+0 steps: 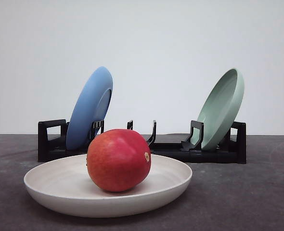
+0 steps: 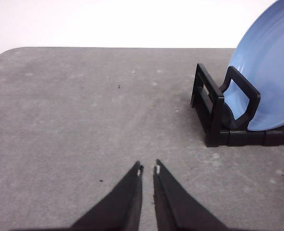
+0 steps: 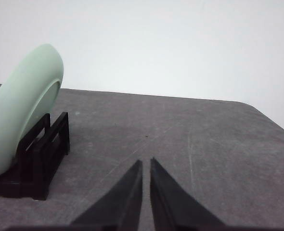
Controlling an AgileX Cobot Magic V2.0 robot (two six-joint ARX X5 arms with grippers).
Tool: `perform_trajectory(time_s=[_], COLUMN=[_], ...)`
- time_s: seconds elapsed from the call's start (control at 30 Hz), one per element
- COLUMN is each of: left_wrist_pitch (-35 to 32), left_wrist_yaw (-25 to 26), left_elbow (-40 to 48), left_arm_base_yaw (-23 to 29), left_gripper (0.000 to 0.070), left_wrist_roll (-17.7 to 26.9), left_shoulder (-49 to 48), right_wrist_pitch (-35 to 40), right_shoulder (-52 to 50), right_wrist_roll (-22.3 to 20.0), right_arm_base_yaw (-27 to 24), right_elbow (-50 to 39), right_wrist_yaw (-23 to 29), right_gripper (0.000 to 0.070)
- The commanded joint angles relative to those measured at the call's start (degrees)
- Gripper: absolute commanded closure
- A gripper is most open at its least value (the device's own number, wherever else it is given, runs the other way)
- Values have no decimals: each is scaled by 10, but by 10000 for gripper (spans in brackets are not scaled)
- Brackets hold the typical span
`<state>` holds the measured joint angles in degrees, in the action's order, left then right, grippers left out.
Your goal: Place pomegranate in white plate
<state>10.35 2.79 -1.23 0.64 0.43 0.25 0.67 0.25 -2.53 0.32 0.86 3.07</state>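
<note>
Jaws of the left gripper (image 2: 148, 169) and right gripper (image 3: 146, 162) are nearly closed, empty, low over bare desk (image 2: 84, 106). Pomegranate (image 1: 118, 160) rests inside the white plate (image 1: 45, 185), long axis sideways. Nearer arm cannot be determined.

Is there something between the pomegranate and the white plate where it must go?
No. The pomegranate already lies inside the white plate, in front of the black rack, so nothing visible stands between them.
</note>
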Motion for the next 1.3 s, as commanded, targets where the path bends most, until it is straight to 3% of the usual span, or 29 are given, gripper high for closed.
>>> perform_trajectory(time_s=[0.0, 1.27], left_wrist_pitch=[3, 3], left_wrist_yaw=[-1, -1], left_elbow=[5, 5], left_arm_base_yaw=[1, 1], left_gripper=[675, 675], left_wrist_roll=[2, 2], left_shoulder=[-1, -1], right_wrist_pitch=[6, 6], right_shoulder=[0, 0], right_wrist_roll=[8, 8], right_arm_base_yaw=[0, 0], right_elbow=[-2, -2], right_wrist_yaw=[0, 0], right_gripper=[676, 676])
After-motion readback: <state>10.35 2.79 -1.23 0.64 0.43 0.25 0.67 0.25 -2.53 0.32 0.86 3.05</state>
